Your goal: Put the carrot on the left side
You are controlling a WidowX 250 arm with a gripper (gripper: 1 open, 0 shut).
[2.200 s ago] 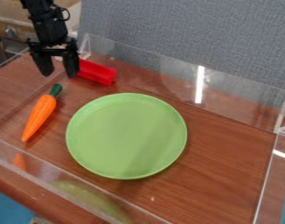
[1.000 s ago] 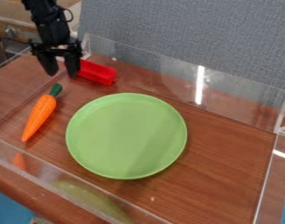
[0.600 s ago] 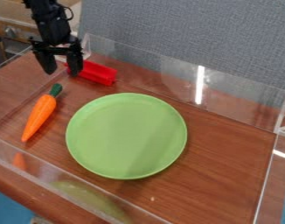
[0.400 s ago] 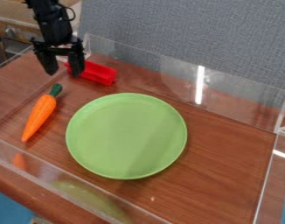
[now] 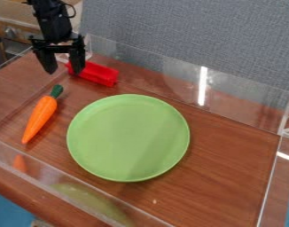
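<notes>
The orange carrot [image 5: 41,116] with its dark green stub lies on the wooden table at the left, beside the green plate [image 5: 128,136], its stub pointing away from me. My black gripper [image 5: 62,66] hangs above and behind the carrot, pointing down, open with nothing between its fingers. It stands clear of the carrot, just left of the red block [image 5: 97,72].
A clear plastic wall [image 5: 230,89] rings the table on all sides. The red rectangular block lies at the back left near the gripper. A grey panel stands behind the table.
The gripper's fingers have spread wider apart and it has risen slightly at the back left. The carrot, plate and block have not moved.
</notes>
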